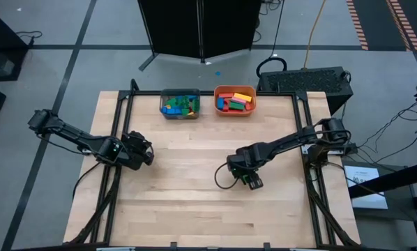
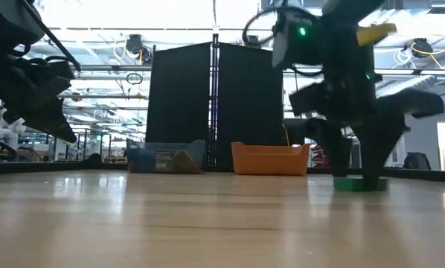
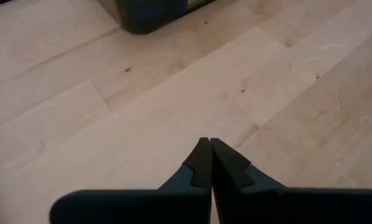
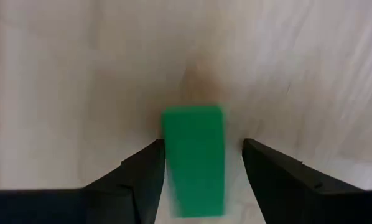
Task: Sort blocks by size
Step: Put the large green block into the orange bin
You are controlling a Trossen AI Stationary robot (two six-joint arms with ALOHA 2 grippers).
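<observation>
A green block (image 4: 193, 158) lies flat on the bare table at mid right; it also shows in the low view (image 2: 360, 184). My right gripper (image 4: 201, 146) is open, pointing down, with one finger on each long side of the block, down at the table (image 2: 358, 176). My left gripper (image 3: 206, 142) is shut and empty, hovering above the table's left part (image 1: 144, 150). Many other blocks fill the grey bin (image 1: 179, 103) and the orange bin (image 1: 234, 100) at the far edge. My right gripper has one finger (image 4: 150, 165) right against the green block's long side (image 4: 167, 155), and I cannot tell whether it touches. The other finger (image 4: 260, 158) stands clear of the opposite side. The block lies flat on the table.
The two bins stand side by side at the middle of the table's far edge, the grey one left of the orange one. A black frame runs along the table's left, right and far sides. Bare wood lies between the two arms.
</observation>
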